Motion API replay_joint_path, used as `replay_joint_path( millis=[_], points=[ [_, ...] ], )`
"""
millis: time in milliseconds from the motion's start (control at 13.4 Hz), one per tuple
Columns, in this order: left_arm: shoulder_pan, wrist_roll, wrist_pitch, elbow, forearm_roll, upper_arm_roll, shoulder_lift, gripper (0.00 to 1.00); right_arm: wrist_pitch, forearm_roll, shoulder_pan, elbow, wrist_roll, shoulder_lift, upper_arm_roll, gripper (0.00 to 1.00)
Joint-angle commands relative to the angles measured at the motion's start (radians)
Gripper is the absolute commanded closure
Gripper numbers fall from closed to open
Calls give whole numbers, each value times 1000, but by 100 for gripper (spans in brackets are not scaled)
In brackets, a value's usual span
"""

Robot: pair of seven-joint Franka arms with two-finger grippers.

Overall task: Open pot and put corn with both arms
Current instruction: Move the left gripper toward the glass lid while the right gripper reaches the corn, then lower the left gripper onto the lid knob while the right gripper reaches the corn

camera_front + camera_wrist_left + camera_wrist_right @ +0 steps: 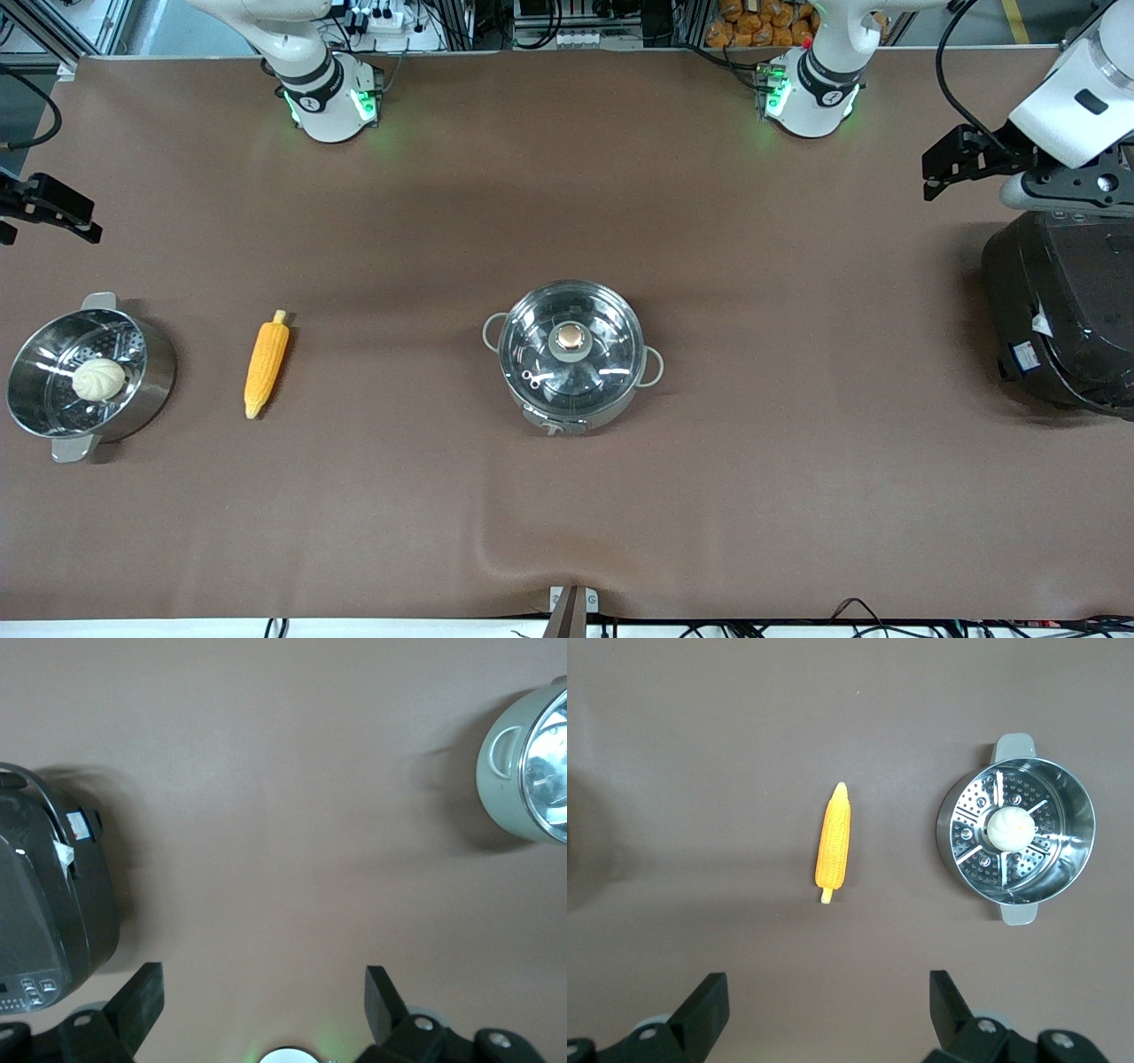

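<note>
Pot point(571, 356) is sitting lidded mid-table, well apart from both grippers; cooker point(1067, 310) label is showing but unreadable. Left gripper point(952, 164) is hanging spread beside the cooker; right gripper point(49, 213), half cropped, is gaping empty above corn point(266, 363).

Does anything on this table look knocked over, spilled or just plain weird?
Nothing stands out. The pot sits upright with its lid on, the corn lies flat on the table, and the steamer pot holds a bun. The left gripper and right gripper are open, holding nothing.
</note>
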Motion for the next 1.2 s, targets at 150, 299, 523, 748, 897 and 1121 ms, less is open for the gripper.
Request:
replay_joint_path(
  millis=[150, 299, 523, 748, 897, 1121],
  points=[
    [-58, -13, 2, 76, -11, -10, 121, 0, 136, 3, 24, -113, 14, -7, -3, 0],
    [-93, -49, 72, 74, -18, -9, 156, 0, 211, 6, 34, -176, 29, 19, -3, 0],
    [-147, -190, 197, 76, -60, -26, 239, 0, 371, 6, 69, -264, 56, 79, -3, 0],
    [-275, -379, 367, 76, -57, -23, 343, 0, 489, 5, 55, -299, 53, 183, -5, 0],
    [-378, -533, 502, 76, -43, -13, 425, 0, 604, 3, 57, -370, 56, 208, -5, 0],
    [-495, -641, 591, 76, 20, -13, 485, 0, 832, 2, 11, -521, 53, 270, -6, 0]
  ],
)
